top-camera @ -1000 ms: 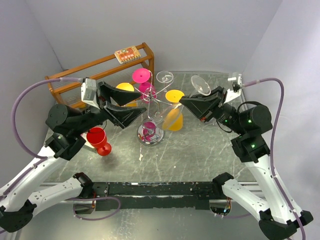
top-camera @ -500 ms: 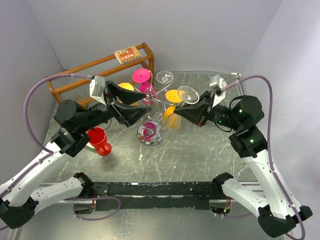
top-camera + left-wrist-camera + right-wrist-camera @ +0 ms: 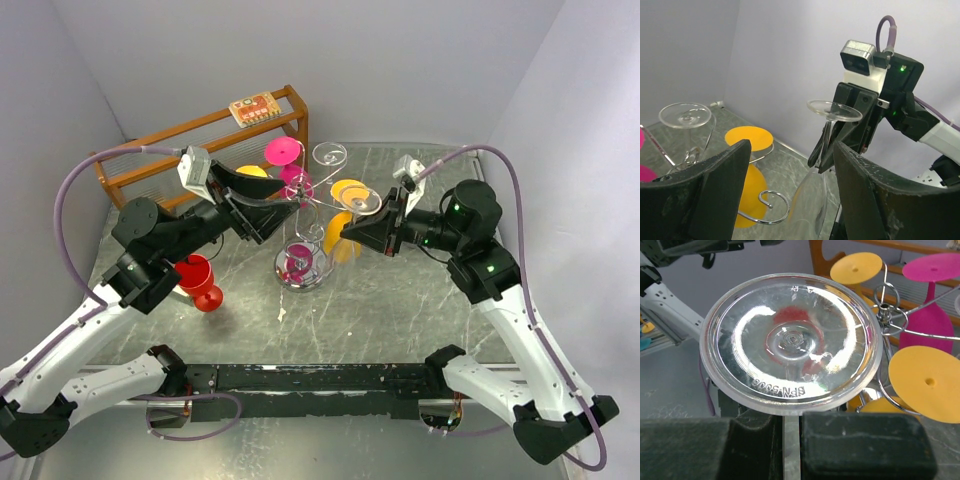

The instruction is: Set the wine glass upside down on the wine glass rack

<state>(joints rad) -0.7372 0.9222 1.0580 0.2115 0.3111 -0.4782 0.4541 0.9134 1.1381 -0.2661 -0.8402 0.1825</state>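
Note:
My right gripper [image 3: 345,228] is shut on the stem of a clear wine glass [image 3: 362,200] and holds it upside down, foot up, right beside the silver wire rack [image 3: 301,268]. The right wrist view shows the glass's foot [image 3: 792,342] above my closed fingers [image 3: 860,445], with the rack's top ring [image 3: 886,310] to the right. My left gripper [image 3: 278,215] is open and empty, just left of the rack's post. In the left wrist view the glass [image 3: 835,111] hangs beyond a free scroll-ended arm [image 3: 765,210], between my open fingers [image 3: 700,200].
Pink [image 3: 283,152], yellow [image 3: 349,190] and clear [image 3: 329,154] glasses hang on the rack. A red glass [image 3: 198,280] stands upright on the table at the left. A brown wooden shelf [image 3: 200,135] with a small box [image 3: 252,108] on top stands at the back left.
My right gripper has carried the clear glass left to the rack and kept it foot up. My left gripper has shifted slightly, still open.

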